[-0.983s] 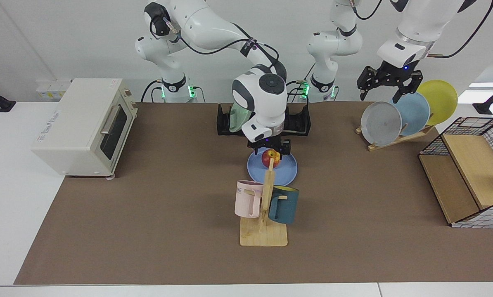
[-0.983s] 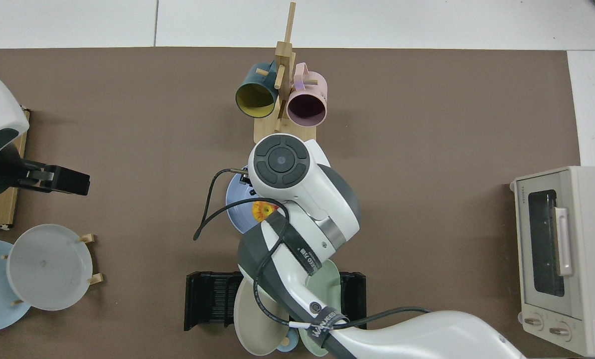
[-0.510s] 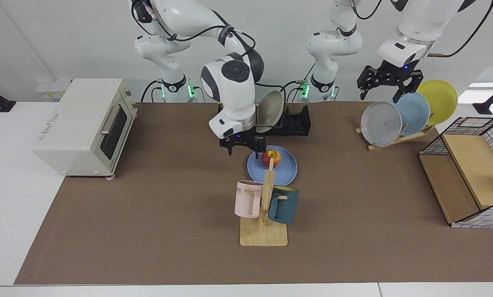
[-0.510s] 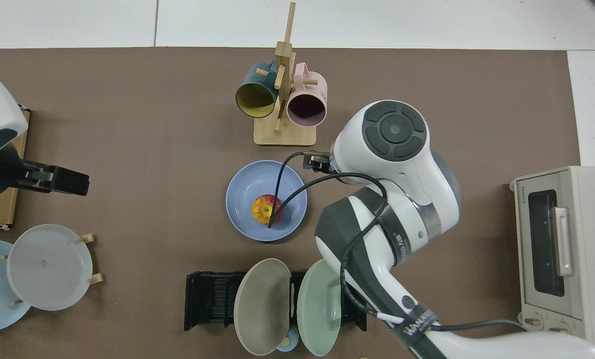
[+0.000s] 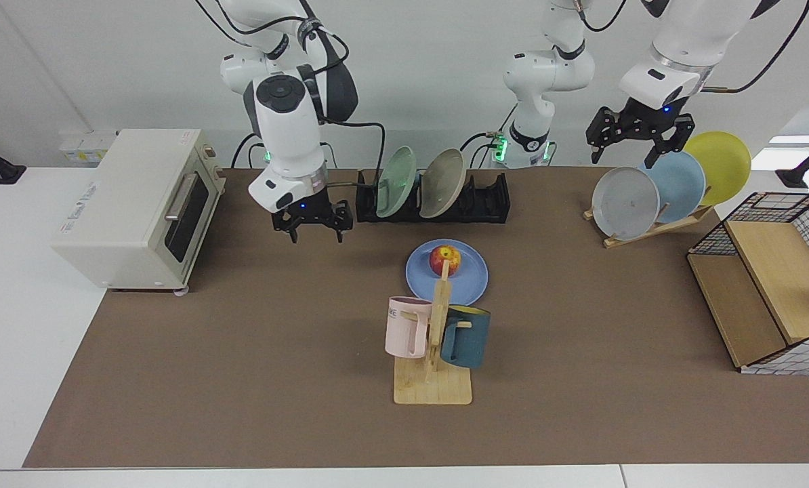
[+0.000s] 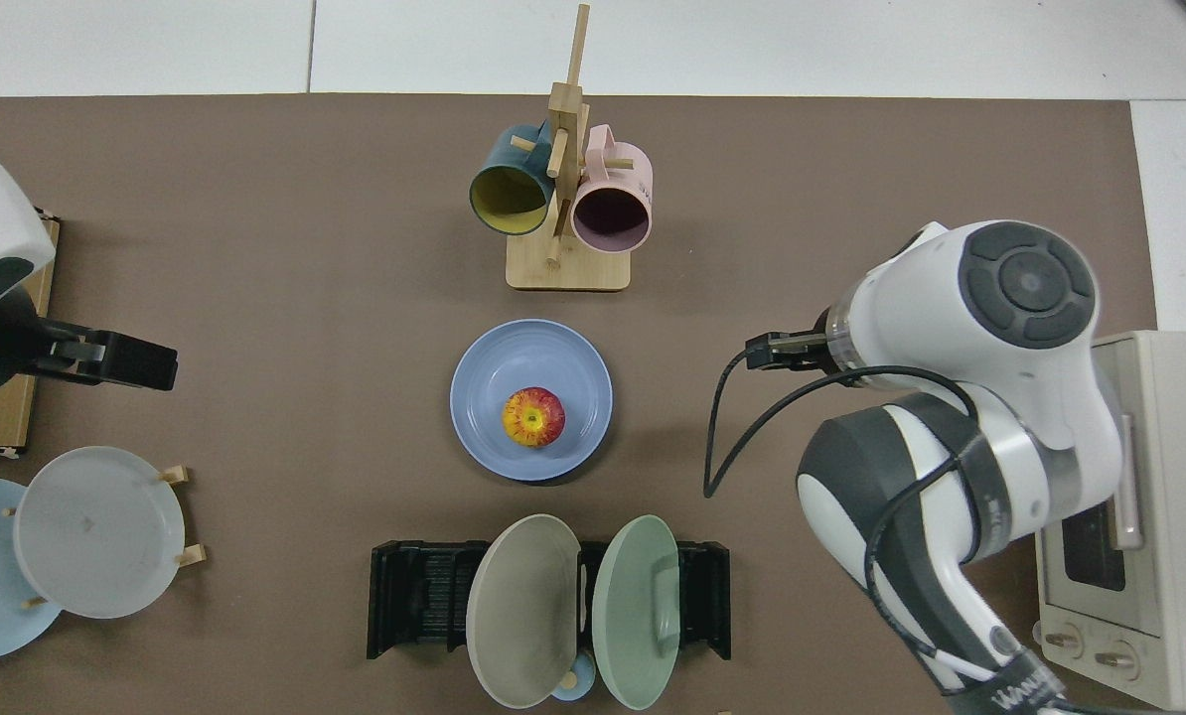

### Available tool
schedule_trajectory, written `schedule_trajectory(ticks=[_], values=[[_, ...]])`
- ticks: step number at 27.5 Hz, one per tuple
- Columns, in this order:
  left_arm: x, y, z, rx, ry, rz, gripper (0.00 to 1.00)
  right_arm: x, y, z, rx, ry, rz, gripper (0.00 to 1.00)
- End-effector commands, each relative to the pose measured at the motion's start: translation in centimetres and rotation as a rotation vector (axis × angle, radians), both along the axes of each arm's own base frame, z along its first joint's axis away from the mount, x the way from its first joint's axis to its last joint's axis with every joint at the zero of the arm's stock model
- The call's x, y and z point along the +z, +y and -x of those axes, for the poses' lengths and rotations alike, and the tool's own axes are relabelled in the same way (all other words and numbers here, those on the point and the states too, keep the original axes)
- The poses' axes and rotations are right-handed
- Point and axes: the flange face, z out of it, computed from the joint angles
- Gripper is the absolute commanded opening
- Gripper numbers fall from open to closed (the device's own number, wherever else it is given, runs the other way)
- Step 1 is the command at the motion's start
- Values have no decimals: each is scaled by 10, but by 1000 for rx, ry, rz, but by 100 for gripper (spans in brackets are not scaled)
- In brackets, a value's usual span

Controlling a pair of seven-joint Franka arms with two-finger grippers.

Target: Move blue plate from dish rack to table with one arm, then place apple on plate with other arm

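Observation:
The blue plate (image 5: 470, 279) (image 6: 571, 365) lies flat on the brown mat of the table (image 5: 242, 352), in front of the black dish rack (image 5: 490, 200) (image 6: 416, 596). The apple (image 5: 444, 258) (image 6: 532, 417) rests on the plate, red with yellow patches, and nothing touches it. My right gripper (image 5: 315, 229) hangs open and empty above the mat between the toaster oven and the rack, well off to the side of the plate. In the top view it sticks out from the right arm's body. My left gripper (image 5: 638, 140) waits open and empty above the wooden plate rack.
The dish rack holds a green plate (image 5: 396, 181) and a beige plate (image 5: 444, 183). A mug tree (image 5: 434, 339) with a pink and a teal mug stands just in front of the blue plate. A toaster oven (image 5: 133, 203), a wooden plate rack (image 5: 655, 193) and a wire-and-wood shelf (image 5: 763, 285) sit along the sides.
My right gripper has risen from over the apple on the blue plate and swung away toward the toaster oven. The apple stays put. The left arm has not moved.

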Motion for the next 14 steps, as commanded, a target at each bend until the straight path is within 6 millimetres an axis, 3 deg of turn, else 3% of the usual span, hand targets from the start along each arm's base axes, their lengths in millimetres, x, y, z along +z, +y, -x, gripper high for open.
schedule_trajectory(ticks=[1,5,9,14], values=[[7,1,5,9,6,-7,100,17,-43,12,92,-38,14,100],[7,1,5,9,6,-7,100,28,-79,11,119,-45,22,100],[7,1,5,11,5,-7,100,40,-103,10,110,-55,24,100],[7,1,5,9,5,-7,100,64,-119,8,101,-56,16,100]])
